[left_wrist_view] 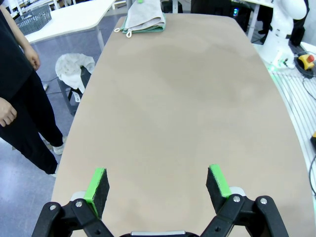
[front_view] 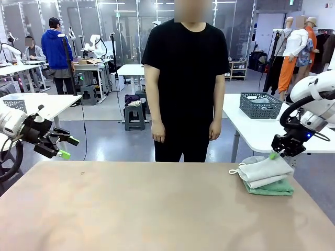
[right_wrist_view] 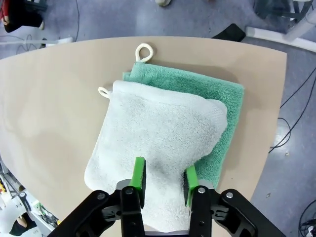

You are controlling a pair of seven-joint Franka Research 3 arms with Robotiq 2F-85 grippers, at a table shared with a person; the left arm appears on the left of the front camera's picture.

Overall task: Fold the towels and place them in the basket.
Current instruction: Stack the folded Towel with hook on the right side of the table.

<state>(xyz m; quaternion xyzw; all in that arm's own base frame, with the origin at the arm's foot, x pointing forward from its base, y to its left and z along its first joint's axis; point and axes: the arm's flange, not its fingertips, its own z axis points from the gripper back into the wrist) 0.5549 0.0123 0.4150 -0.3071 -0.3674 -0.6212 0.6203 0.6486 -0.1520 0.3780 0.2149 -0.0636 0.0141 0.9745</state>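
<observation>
Folded towels: cream towel [right_wrist_view: 158, 136] stacked on mint towel [right_wrist_view: 224, 106], far right of table [front_view: 131, 209]. Right gripper [right_wrist_view: 165, 180] just above cream towel, jaws parted, nothing held. Left gripper [left_wrist_view: 157, 183] wide open, empty, near left

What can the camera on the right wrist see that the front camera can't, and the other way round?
Right wrist view: the towels from above, a cream-white towel lying on a mint green towel, each with a hanging loop at a corner, the right gripper just over the cream one. Front view: a person standing across the table, the open left gripper, and a grey basket on another table. Both: the stacked towels near the table's edge.
</observation>
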